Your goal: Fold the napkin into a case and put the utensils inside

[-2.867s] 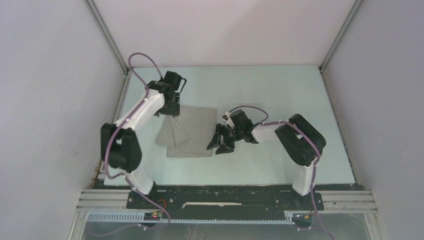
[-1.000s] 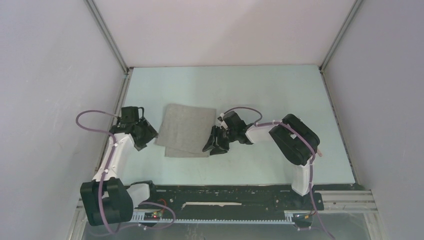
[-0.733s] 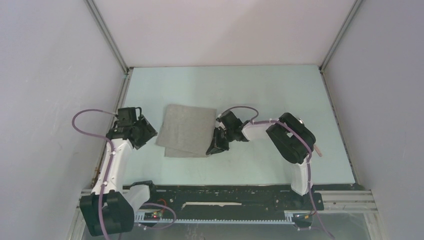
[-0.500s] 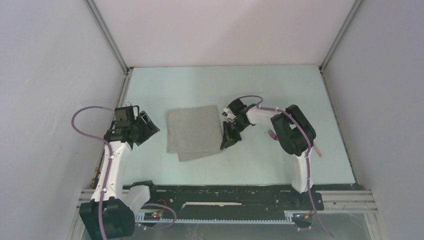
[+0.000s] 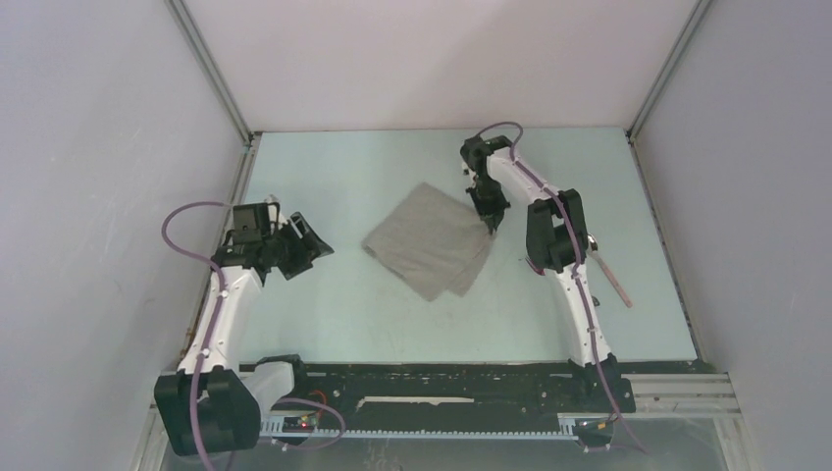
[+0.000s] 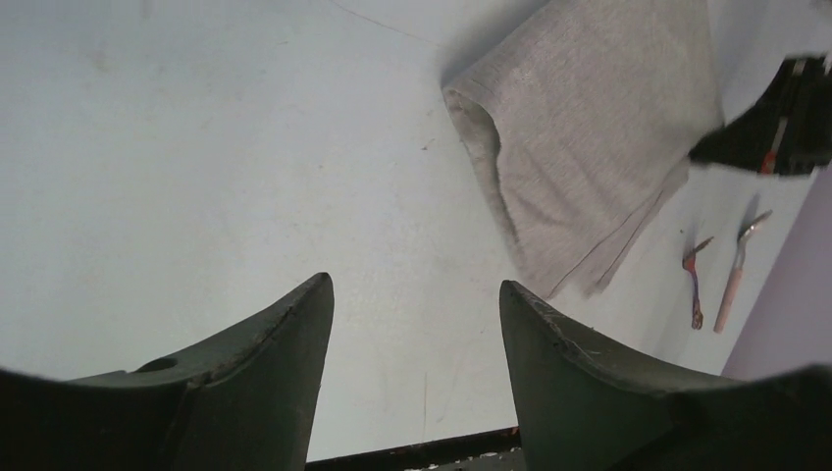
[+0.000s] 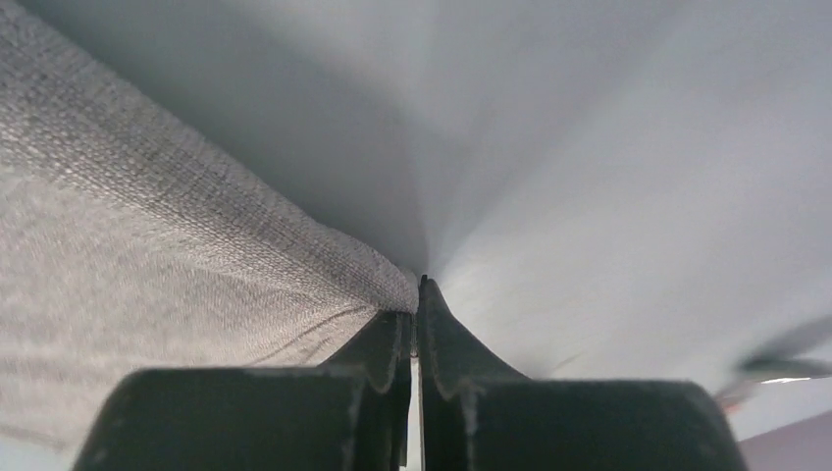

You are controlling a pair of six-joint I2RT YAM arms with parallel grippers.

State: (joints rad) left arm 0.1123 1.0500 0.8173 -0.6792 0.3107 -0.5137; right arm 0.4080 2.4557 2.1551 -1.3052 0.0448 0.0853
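The napkin (image 5: 432, 240) has been dragged toward the far side of the table (image 5: 343, 167) and turned. It now lies like a diamond, while half a second ago it lay squarer and nearer the front. It is folded over, and a lower layer peeks out along its near edge. Its right corner is pinched tight by the right gripper (image 5: 490, 218). In the right wrist view the two fingers (image 7: 388, 339) are seen pressed together on the cloth edge.

The left gripper (image 5: 306, 247) is spread wide and nothing is held in it. It has been kept well off to the left of the napkin.

The fork (image 6: 694, 287) and the spoon (image 6: 732, 285) lie side by side on the table, to the right of the napkin, and are not touched.

The cloth is probably being lined up for another fold. No case has been made yet, so the fork and spoon must wait.
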